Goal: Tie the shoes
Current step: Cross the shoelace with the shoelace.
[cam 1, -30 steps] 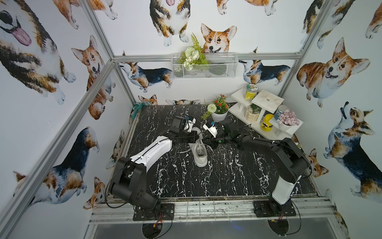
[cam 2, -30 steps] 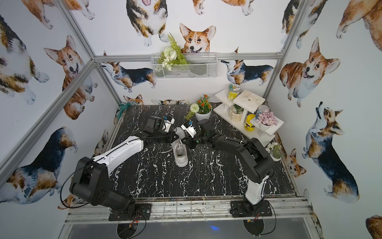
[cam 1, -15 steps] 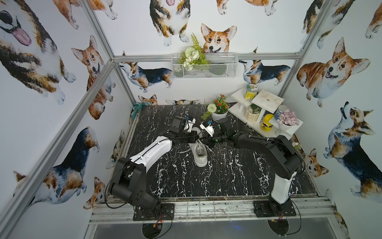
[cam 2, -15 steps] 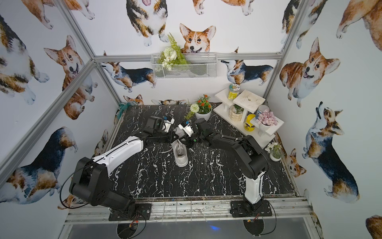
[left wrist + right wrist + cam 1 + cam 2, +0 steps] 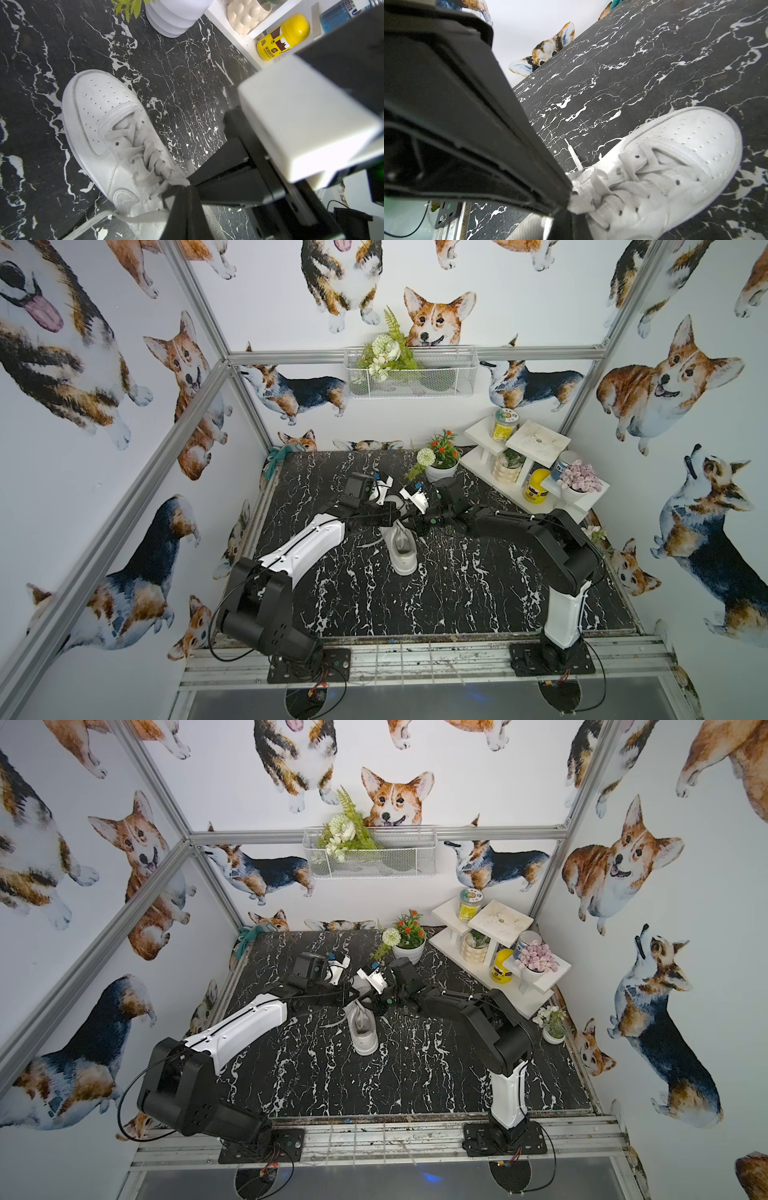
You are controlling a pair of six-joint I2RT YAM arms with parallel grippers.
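A white sneaker [image 5: 401, 549] [image 5: 363, 1031] stands on the black marble table [image 5: 457, 593], toe toward the back. Both grippers meet over its upper eyelets. In the left wrist view my left gripper [image 5: 188, 186] is shut on a bunch of white lace [image 5: 178, 181] at the top of the shoe [image 5: 99, 116]. The right wrist view shows my right gripper [image 5: 569, 208] shut on the same lace bunch [image 5: 578, 204], tip to tip with the left one. A loose lace end [image 5: 368, 544] [image 5: 572, 153] lies on the table left of the shoe. In both top views the arms hide the knot.
A white flower pot [image 5: 440, 466] [image 5: 172, 18] stands just behind the shoe's toe. The white stepped shelf [image 5: 536, 439] at the back right carries jars and a yellow can [image 5: 536, 487] [image 5: 282, 37]. A small plant [image 5: 594, 535] sits at the right edge.
The right arm has moved slightly left, bringing its gripper in against the left gripper over the laces. The left arm and the shoe have stayed in place.
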